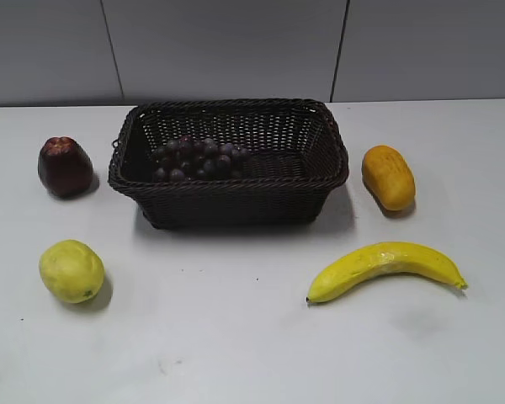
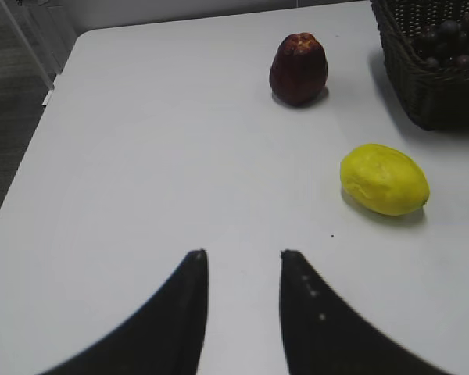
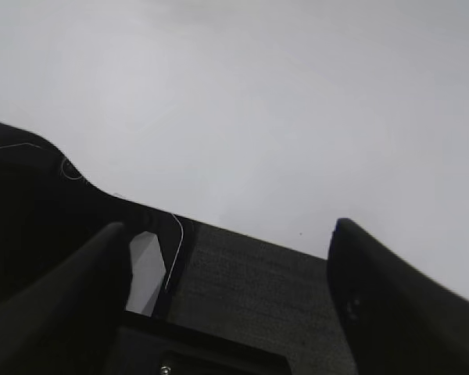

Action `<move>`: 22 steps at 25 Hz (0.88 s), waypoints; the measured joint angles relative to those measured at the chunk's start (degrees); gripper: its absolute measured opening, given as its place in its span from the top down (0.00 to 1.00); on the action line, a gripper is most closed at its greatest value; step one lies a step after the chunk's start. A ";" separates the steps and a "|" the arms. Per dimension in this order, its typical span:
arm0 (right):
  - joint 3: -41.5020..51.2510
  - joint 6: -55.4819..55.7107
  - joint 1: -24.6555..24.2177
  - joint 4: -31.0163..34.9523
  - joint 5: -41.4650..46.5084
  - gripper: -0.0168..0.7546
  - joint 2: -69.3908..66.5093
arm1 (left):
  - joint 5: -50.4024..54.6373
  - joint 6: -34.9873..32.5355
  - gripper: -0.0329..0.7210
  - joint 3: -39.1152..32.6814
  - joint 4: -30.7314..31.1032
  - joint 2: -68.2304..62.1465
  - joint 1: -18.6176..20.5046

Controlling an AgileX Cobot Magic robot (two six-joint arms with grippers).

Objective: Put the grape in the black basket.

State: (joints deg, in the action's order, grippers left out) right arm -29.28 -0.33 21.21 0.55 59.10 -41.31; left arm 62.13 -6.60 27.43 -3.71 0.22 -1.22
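The grape (image 1: 199, 158) lies inside the black basket (image 1: 320, 172), toward its left end, near the desk's far edge; the left gripper (image 2: 242, 254) hangs spread and empty over the desk's left side; the right gripper (image 3: 227, 226), seemingly past the desk's edge, is spread wide, holding nothing.

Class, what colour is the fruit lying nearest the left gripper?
Yellow: the lemon-like fruit by the left gripper, clearest in the left wrist view.

No readable text or labels anywhere.
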 joint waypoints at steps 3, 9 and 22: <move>0.00 -0.05 0.00 0.12 0.07 0.21 4.77 | 0.00 0.00 0.65 0.00 0.00 0.00 0.00; 0.00 -0.05 -3.75 0.28 0.19 0.21 19.72 | 0.00 0.00 0.65 0.00 0.00 0.00 0.00; 0.06 -0.11 -20.06 0.56 0.36 0.21 41.25 | 0.00 0.00 0.64 -0.05 0.00 0.00 0.00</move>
State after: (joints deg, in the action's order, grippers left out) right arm -29.21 -0.44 1.15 1.11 59.46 -0.06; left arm 62.13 -6.60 27.39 -3.71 0.22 -1.22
